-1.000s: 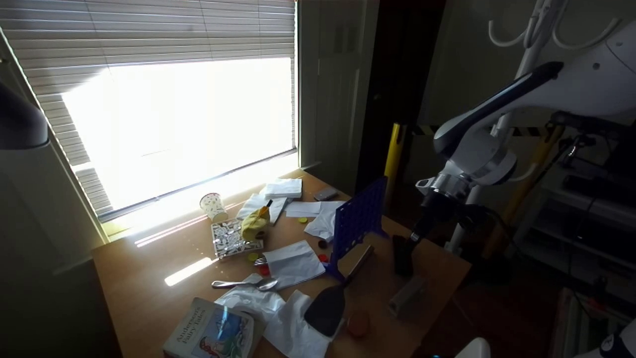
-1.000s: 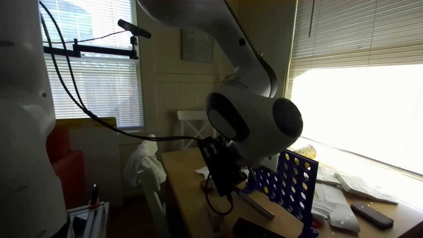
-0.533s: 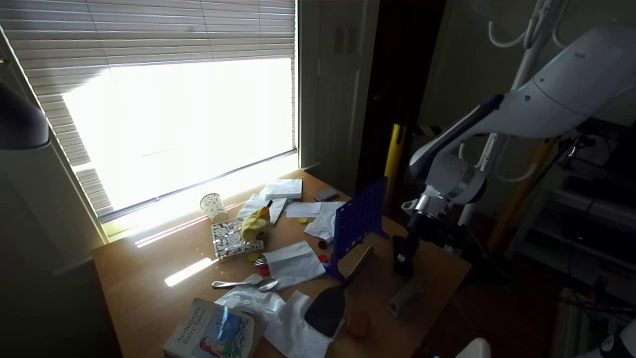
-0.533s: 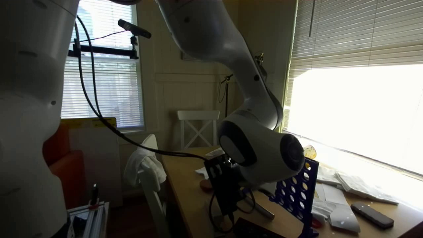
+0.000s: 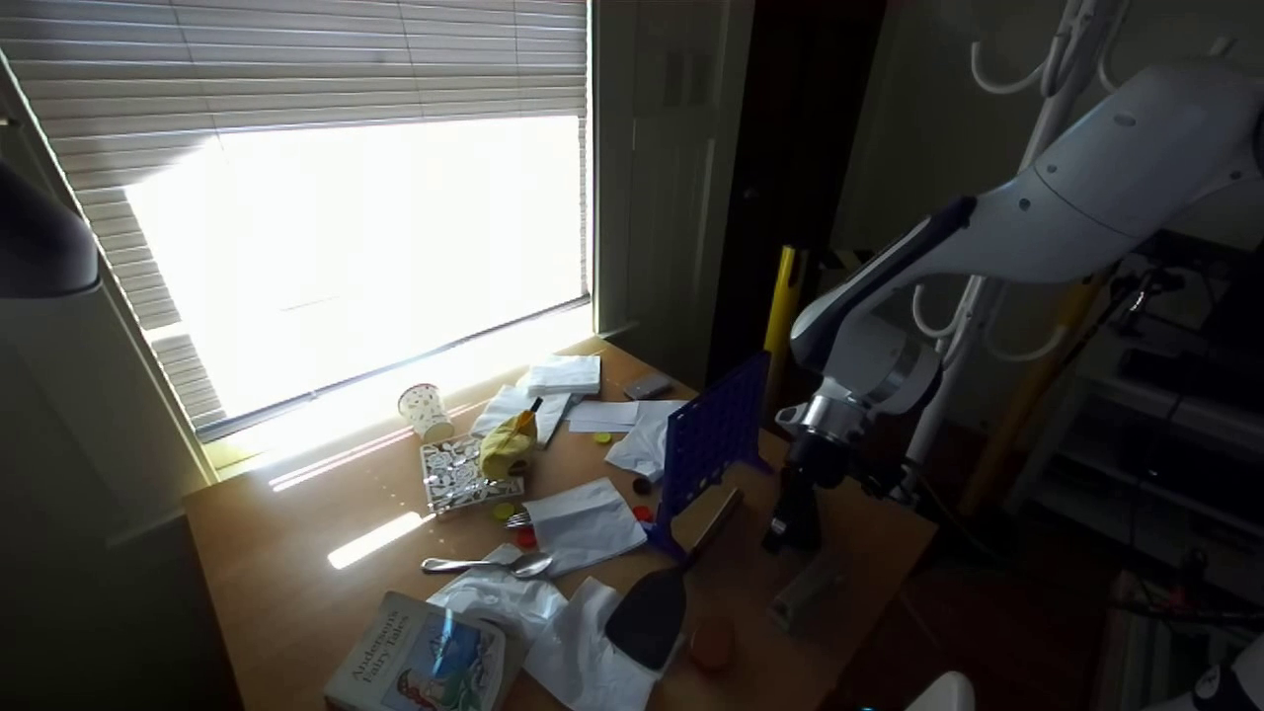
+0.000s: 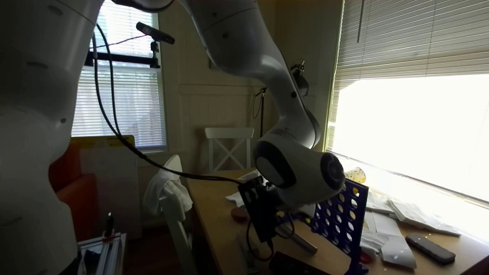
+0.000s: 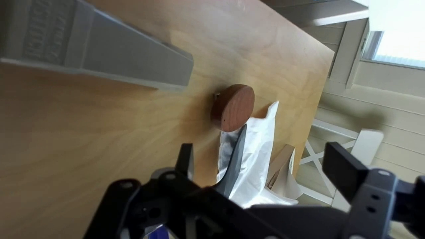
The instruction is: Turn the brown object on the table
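The brown object [image 6: 429,248] is a round, reddish-brown wooden piece lying on the table [image 5: 272,573]. It lies near the white papers and also shows in an exterior view [image 5: 648,386]. It is in the wrist view. My gripper [image 5: 778,541] points down low over the table's near right part, on the same side of the blue rack as the brown object. In the wrist view my gripper [image 7: 265,164] has its fingers wide apart with nothing between them. In an exterior view [image 6: 263,214] the wrist hides the fingers.
The blue rack [image 5: 713,430] stands upright. A grey block [image 7: 132,53] and a round wooden piece [image 7: 237,108] lie near the gripper. A spatula [image 5: 647,617] lies on white paper. A black object [image 6: 290,263] lies below the wrist. A book [image 5: 425,657] lies at a corner.
The arm has swung over the table and come lower. In an exterior view the gripper has moved left and down, towards the grey block. The brown object has not moved.
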Action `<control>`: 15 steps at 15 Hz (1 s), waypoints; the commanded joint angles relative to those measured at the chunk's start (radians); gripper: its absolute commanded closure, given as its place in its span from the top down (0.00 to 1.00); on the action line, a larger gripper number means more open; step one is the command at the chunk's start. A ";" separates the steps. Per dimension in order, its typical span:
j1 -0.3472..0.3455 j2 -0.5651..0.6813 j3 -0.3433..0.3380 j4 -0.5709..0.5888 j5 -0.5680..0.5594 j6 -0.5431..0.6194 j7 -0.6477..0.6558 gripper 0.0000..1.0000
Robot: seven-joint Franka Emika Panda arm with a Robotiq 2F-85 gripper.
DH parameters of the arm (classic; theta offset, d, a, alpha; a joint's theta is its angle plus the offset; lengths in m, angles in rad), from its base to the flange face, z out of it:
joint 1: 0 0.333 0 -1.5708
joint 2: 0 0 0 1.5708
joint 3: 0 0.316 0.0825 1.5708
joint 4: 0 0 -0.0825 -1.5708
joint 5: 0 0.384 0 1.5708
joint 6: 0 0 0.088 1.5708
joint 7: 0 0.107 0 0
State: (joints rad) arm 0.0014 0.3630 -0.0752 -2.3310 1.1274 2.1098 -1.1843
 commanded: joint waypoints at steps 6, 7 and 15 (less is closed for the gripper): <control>-0.015 0.193 0.088 0.166 -0.011 -0.010 -0.009 1.00; -0.013 0.207 0.091 0.178 -0.016 -0.010 0.000 1.00; 0.006 0.289 0.135 0.242 -0.027 -0.016 0.020 1.00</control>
State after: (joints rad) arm 0.0055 0.6076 0.0465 -2.1363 1.1255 2.1156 -1.1838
